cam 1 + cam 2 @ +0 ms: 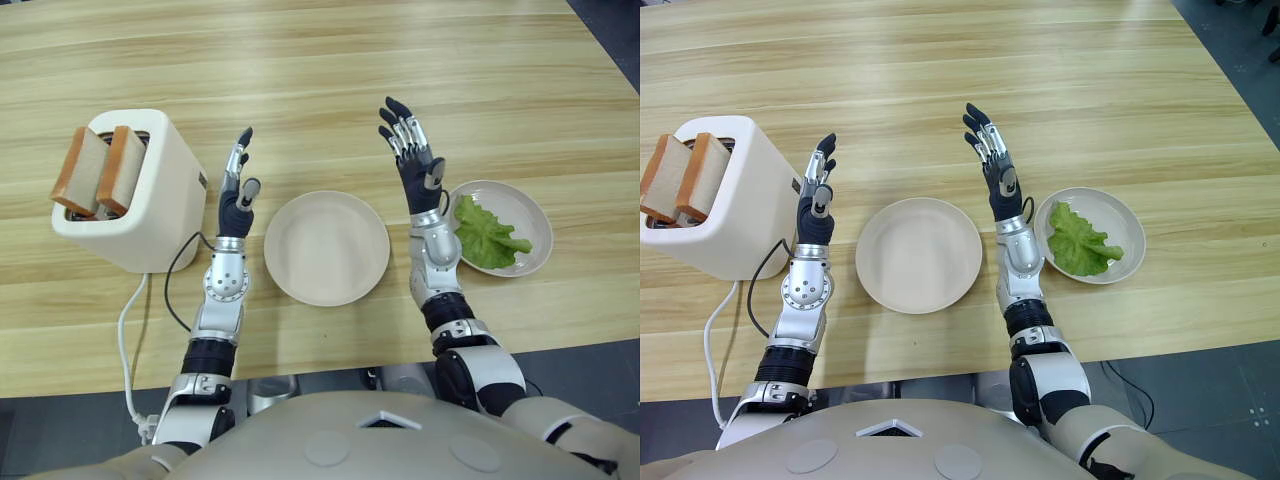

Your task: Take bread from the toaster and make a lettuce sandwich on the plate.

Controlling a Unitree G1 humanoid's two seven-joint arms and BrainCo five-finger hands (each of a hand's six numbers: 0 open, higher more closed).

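Note:
A cream toaster (150,200) stands at the left of the wooden table with two bread slices (100,170) sticking up out of its slots. An empty beige plate (326,247) lies in the middle. To its right, a small bowl (528,215) holds a green lettuce leaf (485,236). My left hand (238,190) is raised between the toaster and the plate, open, fingers stretched forward. My right hand (410,150) is raised between the plate and the lettuce bowl, open too. Neither hand touches anything.
The toaster's white cord trails over the table's front edge at the left. Bare wooden tabletop (330,70) stretches beyond the hands.

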